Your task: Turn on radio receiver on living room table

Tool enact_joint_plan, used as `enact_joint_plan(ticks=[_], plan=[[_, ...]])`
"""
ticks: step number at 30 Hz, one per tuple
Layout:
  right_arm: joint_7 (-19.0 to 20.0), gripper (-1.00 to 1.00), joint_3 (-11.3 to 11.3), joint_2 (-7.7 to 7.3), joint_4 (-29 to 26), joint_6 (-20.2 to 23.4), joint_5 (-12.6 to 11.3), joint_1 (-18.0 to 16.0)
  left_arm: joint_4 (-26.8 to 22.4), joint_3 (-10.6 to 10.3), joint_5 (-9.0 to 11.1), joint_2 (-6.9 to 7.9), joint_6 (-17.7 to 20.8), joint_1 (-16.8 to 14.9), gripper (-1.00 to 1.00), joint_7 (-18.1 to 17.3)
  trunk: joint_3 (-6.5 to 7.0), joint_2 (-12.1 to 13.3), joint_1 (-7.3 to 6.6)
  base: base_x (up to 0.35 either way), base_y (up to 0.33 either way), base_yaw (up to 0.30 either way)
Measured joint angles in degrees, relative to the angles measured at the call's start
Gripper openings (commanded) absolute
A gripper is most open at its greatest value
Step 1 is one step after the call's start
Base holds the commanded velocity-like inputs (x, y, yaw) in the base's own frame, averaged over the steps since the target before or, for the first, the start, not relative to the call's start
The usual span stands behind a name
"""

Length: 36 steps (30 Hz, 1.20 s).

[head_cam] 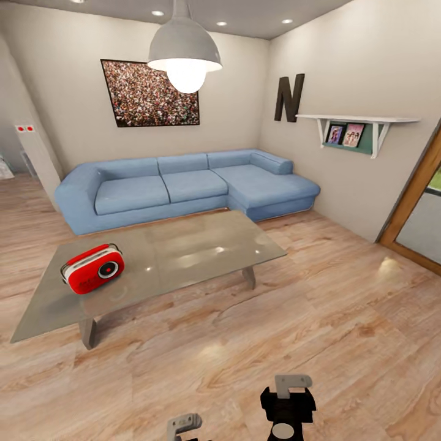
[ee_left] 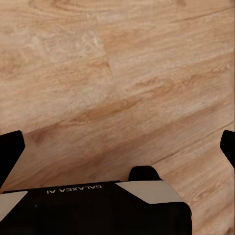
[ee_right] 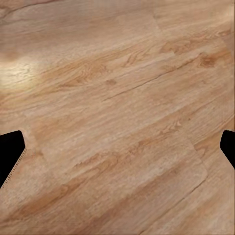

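Two grippers, my left gripper (ee_left: 117,147) and right gripper (ee_right: 117,147), hang spread over bare floor (head_cam: 343,318); red radio receiver (head_cam: 93,269) sits at ten o'clock on the table (head_cam: 184,251), sofa (head_cam: 184,187) beyond.

This was the living room of a home. A long light-blue corner sofa (head_cam: 184,187) stood against beige walls, under a large framed crowd picture (head_cam: 150,94). A low glossy grey-beige surface (head_cam: 184,257) sat before the sofa on a light wood plank floor (head_cam: 318,331), with a small red retro radio (head_cam: 93,268) on it. A grey pendant lamp (head_cam: 184,52) hung lit from the ceiling. A white wall shelf (head_cam: 358,125) carried family photos beside a dark letter N (head_cam: 289,97).
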Motion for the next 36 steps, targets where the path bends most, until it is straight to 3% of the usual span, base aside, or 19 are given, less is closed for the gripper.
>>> enact_joint_plan(ticks=[29,36], plan=[[-0.09,1.0,-0.17,-0.01,0.0,-0.08,0.09,0.0,0.0,-0.09,0.0,0.0,0.0,0.02,1.0,-0.03,-0.43,0.0,0.0,0.294,-0.166,0.293],[-0.02,1.0,-0.42,0.01,-0.08,-0.09,-0.22,0.0,0.0,-0.1,0.0,0.0,0.0,0.01,1.0,-0.04,-0.51,0.0,0.0,0.07,-0.048,0.139]])
